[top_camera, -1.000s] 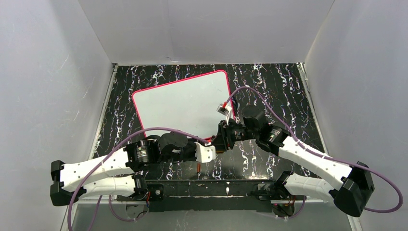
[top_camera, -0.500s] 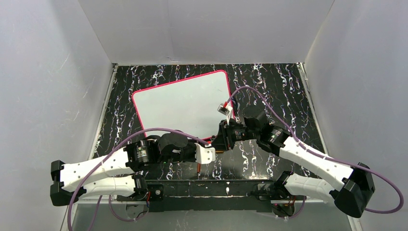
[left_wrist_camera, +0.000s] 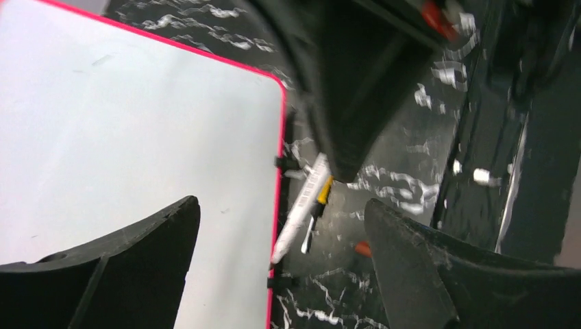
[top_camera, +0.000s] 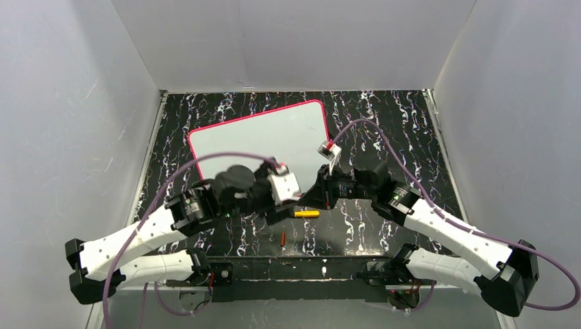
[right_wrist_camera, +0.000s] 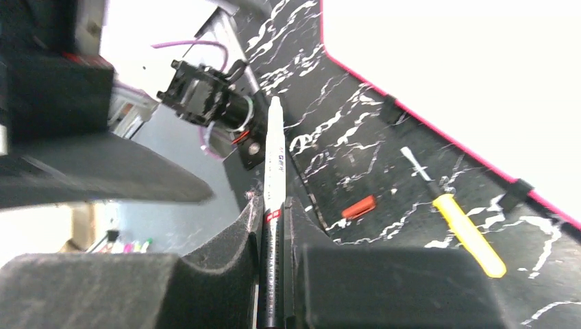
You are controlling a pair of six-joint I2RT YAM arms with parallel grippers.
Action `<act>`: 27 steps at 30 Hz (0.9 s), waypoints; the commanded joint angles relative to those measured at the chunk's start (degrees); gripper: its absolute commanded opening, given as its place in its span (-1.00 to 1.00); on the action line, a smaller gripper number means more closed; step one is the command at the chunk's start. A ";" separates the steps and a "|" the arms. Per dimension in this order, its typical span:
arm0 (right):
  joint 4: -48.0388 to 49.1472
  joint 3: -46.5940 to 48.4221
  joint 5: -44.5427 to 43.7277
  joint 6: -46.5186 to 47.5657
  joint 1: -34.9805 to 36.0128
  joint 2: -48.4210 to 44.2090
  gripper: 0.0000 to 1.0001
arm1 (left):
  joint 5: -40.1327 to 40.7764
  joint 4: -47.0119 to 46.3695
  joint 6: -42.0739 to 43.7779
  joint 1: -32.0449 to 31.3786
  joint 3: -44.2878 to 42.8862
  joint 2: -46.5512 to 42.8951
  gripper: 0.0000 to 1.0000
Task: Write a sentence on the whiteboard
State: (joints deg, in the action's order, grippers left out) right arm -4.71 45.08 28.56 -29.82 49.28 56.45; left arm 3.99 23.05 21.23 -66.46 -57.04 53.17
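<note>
The whiteboard (top_camera: pixel 260 140), white with a pink-red rim, lies flat on the black marbled table. The sentence is not in view; the board's face (left_wrist_camera: pixel 137 137) looks blank. My right gripper (right_wrist_camera: pixel 273 212) is shut on a marker (right_wrist_camera: pixel 274 157) with a white front and a dark rear. The marker's tip hangs just off the board's near right edge (left_wrist_camera: pixel 282 205). My left gripper (left_wrist_camera: pixel 281 267) stands wide open over that same edge, close beside the right gripper (top_camera: pixel 310 197), with nothing between its fingers (left_wrist_camera: pixel 137 260).
A yellow-handled screwdriver (top_camera: pixel 306 213) lies on the table right of the board's near corner, below the marker. A small red cap (top_camera: pixel 283 238) lies nearer the arm bases. Grey walls enclose the table on three sides.
My left gripper has opened and swung up and away over the board, uncovering the yellow screwdriver. The right gripper has closed tighter on the marker and shifted slightly.
</note>
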 commanded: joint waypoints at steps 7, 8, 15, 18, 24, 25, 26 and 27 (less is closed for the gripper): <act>-0.21 2.24 -18.61 10.05 0.39 0.87 -0.97 | -13.85 3.07 -24.58 24.26 -13.95 0.94 0.87; 0.91 2.07 -19.15 10.06 0.45 0.94 -0.97 | -12.88 3.99 -25.68 27.07 -14.18 0.93 0.87; 4.06 1.40 -24.33 9.88 0.41 -1.62 -0.97 | -7.64 4.99 -32.96 49.21 -7.43 -5.10 0.93; 4.18 1.26 -24.28 10.40 0.43 -2.91 -0.97 | -9.46 2.71 -33.75 57.41 -3.36 -8.13 0.95; 4.18 1.94 -21.35 11.28 0.42 -4.00 -0.97 | -19.36 -3.77 -30.86 70.66 1.76 -8.73 0.96; 4.18 2.02 -20.94 11.36 0.39 -4.12 -0.97 | -22.50 -5.55 -30.59 73.19 2.66 -8.44 0.96; 4.18 2.03 -20.57 11.37 0.38 -4.33 -0.97 | -24.81 -7.52 -30.98 75.45 3.87 -8.08 0.96; 4.18 1.96 -20.30 11.30 0.38 -4.58 -0.97 | -27.32 -10.00 -31.36 77.63 4.78 -7.77 0.96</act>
State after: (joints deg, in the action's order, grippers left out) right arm -3.33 45.15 6.79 -19.51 49.32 53.28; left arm -12.60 21.12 -10.31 4.12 -55.37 44.25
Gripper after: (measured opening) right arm 0.189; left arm 0.978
